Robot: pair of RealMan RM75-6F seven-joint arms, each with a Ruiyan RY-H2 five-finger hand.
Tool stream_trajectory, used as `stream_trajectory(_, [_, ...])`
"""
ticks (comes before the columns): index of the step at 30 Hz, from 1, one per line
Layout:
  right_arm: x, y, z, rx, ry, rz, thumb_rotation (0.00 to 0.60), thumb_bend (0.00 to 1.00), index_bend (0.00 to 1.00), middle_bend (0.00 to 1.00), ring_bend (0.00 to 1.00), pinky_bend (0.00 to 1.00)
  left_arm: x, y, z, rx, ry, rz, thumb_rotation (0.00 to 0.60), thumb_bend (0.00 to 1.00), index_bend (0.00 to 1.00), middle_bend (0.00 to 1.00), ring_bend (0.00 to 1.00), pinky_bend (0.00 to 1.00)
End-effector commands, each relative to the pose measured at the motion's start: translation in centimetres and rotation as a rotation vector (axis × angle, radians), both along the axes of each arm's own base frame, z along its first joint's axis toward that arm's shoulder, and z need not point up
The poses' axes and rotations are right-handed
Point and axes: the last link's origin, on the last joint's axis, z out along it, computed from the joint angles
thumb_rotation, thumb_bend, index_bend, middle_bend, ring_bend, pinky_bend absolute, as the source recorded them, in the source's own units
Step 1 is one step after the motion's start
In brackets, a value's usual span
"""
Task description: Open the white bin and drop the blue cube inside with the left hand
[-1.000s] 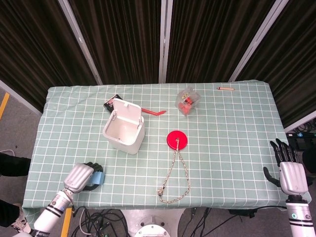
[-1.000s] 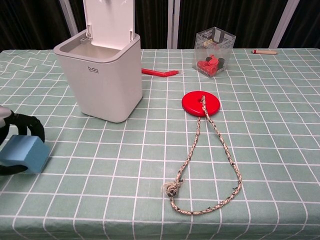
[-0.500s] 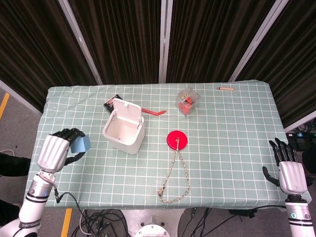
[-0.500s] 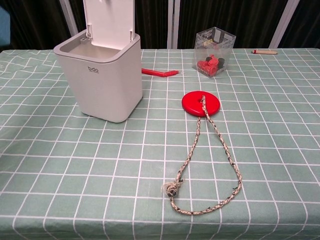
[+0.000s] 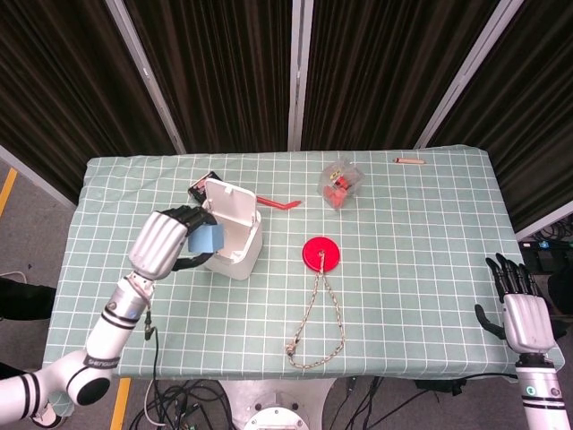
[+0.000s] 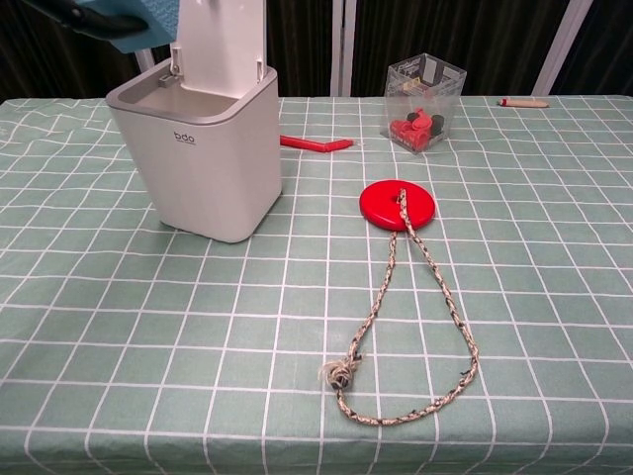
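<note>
The white bin (image 5: 235, 253) (image 6: 203, 158) stands left of the table's middle with its lid (image 5: 229, 202) (image 6: 218, 40) swung up and open. My left hand (image 5: 170, 240) holds the blue cube (image 5: 206, 240) (image 6: 143, 18) in the air above the bin's left rim. In the chest view its dark fingers (image 6: 74, 12) and part of the cube show at the top edge. My right hand (image 5: 522, 313) hangs open over the table's right edge near the front corner, holding nothing.
A red disc (image 5: 320, 253) (image 6: 397, 204) with a looped rope (image 5: 316, 330) (image 6: 407, 327) lies right of the bin. Behind are a red straw (image 5: 277, 204), a clear box of red parts (image 5: 338, 183) (image 6: 424, 103), a black item (image 5: 199, 187) and a pencil (image 5: 409, 160).
My left hand lifted the blue cube from the table's front left, carried it up and right, and now holds it over the bin. The right hand barely moved.
</note>
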Motion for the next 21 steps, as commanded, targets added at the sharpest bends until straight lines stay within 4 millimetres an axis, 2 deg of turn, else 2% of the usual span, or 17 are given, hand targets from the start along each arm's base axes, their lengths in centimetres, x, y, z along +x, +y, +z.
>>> stream_trajectory(1, [-0.1,0.0,-0.1,0.001,-0.001,-0.003,0.600,0.27,0.00,0.00,0.00,0.00,0.1,1.3,-1.0,-0.022,0.007,0.020,0.600,0.23,0.48,0.50,0.42,0.61])
stream_trajectory(2, [-0.1,0.0,-0.1,0.001,-0.001,-0.003,0.600,0.27,0.00,0.00,0.00,0.00,-0.1,1.5,-1.2,-0.038,0.021,0.028,0.600,0.21,0.43,0.45,0.37,0.56])
stream_trajectory(5, [-0.1,0.0,0.0,-0.002,-0.002,-0.002,0.600,0.27,0.00,0.00,0.00,0.00,-0.9,1.4,-1.4,-0.090,0.057,0.053,0.600,0.13,0.13,0.14,0.09,0.27])
stream_trajectory(6, [-0.1,0.0,0.0,-0.004,-0.001,-0.003,0.600,0.27,0.00,0.00,0.00,0.00,-1.1,1.3,-1.1,-0.088,0.053,0.052,0.600,0.11,0.07,0.08,0.04,0.21])
stream_trajectory(8, [-0.1,-0.1,0.0,-0.005,0.000,-0.003,0.600,0.27,0.00,0.00,0.00,0.00,-1.2,1.0,-0.5,-0.061,0.037,0.044,0.600,0.08,0.02,0.03,0.00,0.16])
stream_trajectory(14, [0.2,-0.2,-0.1,-0.001,0.000,0.006,0.600,0.27,0.00,0.00,0.00,0.00,-2.0,-0.4,1.7,0.006,-0.013,0.029,0.600,0.02,0.01,0.01,0.00,0.15])
stream_trajectory(16, [0.4,-0.2,-0.2,-0.001,-0.002,0.013,0.600,0.27,0.00,0.00,0.00,0.00,-2.8,-1.3,2.5,0.025,-0.020,0.052,0.600,0.02,0.01,0.02,0.00,0.15])
stream_trajectory(17, [0.5,-0.2,-0.2,-0.002,-0.004,0.016,0.600,0.27,0.00,0.00,0.00,0.00,-3.4,-1.9,2.9,0.035,-0.020,0.068,0.600,0.02,0.01,0.03,0.00,0.15])
stream_trajectory(21, [0.5,-0.1,-0.1,-0.001,-0.002,0.019,0.600,0.27,0.00,0.00,0.00,0.00,-8.2,-5.6,4.0,0.094,0.050,0.188,0.600,0.02,0.05,0.05,0.00,0.15])
